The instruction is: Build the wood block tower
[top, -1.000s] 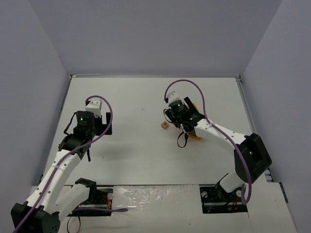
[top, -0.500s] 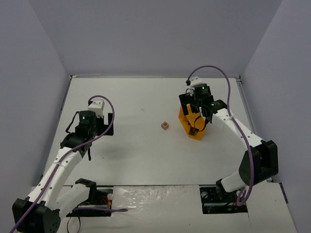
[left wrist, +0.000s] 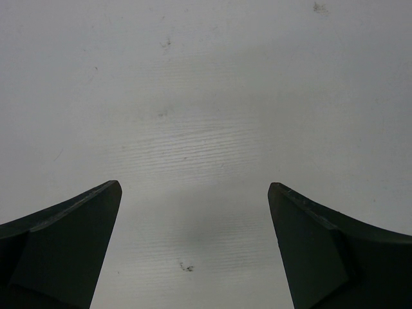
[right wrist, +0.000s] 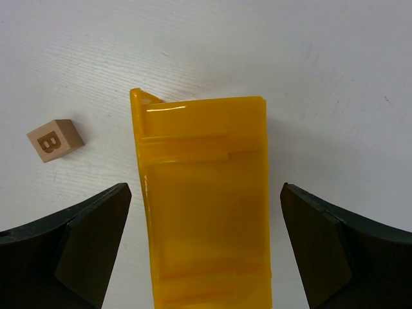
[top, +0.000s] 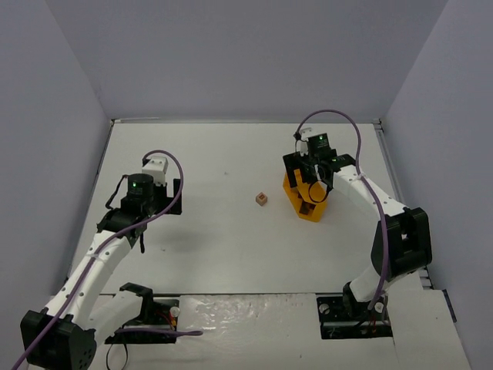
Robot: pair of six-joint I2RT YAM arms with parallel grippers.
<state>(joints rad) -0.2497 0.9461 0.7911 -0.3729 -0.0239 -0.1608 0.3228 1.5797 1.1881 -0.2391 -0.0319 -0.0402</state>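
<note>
The right gripper hangs directly over the yellow bin, jaws spread to full width on either side of the bin's walls and holding nothing. In the right wrist view the bin's inside shows only bare yellow plastic. The one wood block in sight is a small tan cube with a letter B cut into one face. It rests flat on the table just beside the bin, on the side facing the left arm, apart from the bin and outside the span of the right jaws. No stack is visible anywhere, so the tower looks to be at its very beginning. The left gripper hovers well apart from the bin, far out on that same side. It too is wide open and empty, with only tabletop between its fingers. The block should handle as light, hard and rigid, so a firm squeeze will not hurt it. Its smooth faces and small size mean an off-centre pinch could twist it or squirt it out. The best hold is probably across two opposite flat side faces, centred and low. The cube sits turned at an angle to the bin's edges, so the wrist would likely need to rotate to meet those faces squarely.
</note>
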